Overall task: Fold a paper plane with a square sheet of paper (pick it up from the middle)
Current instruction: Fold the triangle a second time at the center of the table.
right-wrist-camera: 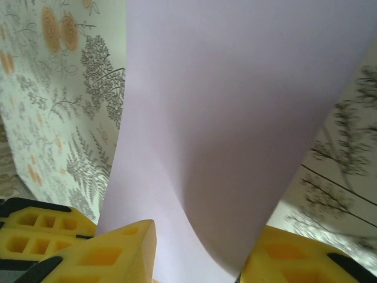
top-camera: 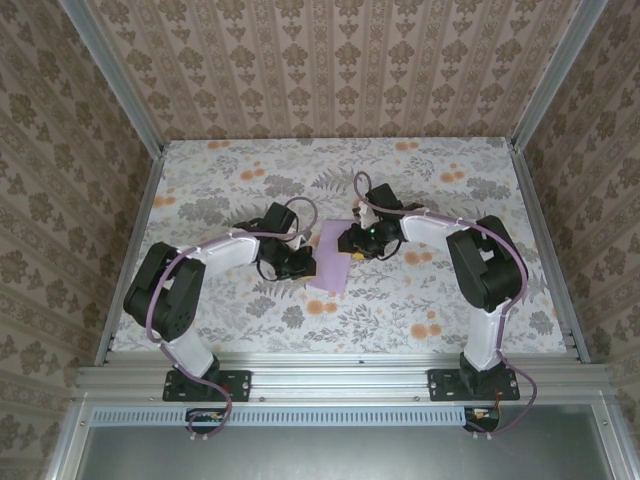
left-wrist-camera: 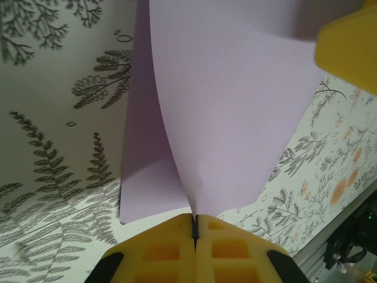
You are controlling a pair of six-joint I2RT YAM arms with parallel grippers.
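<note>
Left arm (top-camera: pixel 215 250): bent at the elbow, reached inward.
Left hand (left-wrist-camera: pixel 195 223): fingers pressed together, pinching the sheet of paper (left-wrist-camera: pixel 224 106).
Right arm (top-camera: pixel 440 228): reached inward, opposite.
Right hand (right-wrist-camera: pixel 197 256): fingers stood apart.

The square sheet of paper (top-camera: pixel 330 264) rests on the table (top-camera: pixel 450 300) between left jaws and right jaws.

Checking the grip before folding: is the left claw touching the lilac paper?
Touching. The left wrist view shows the left claw shut, with the lilac paper pinched where its jaws meet.
</note>
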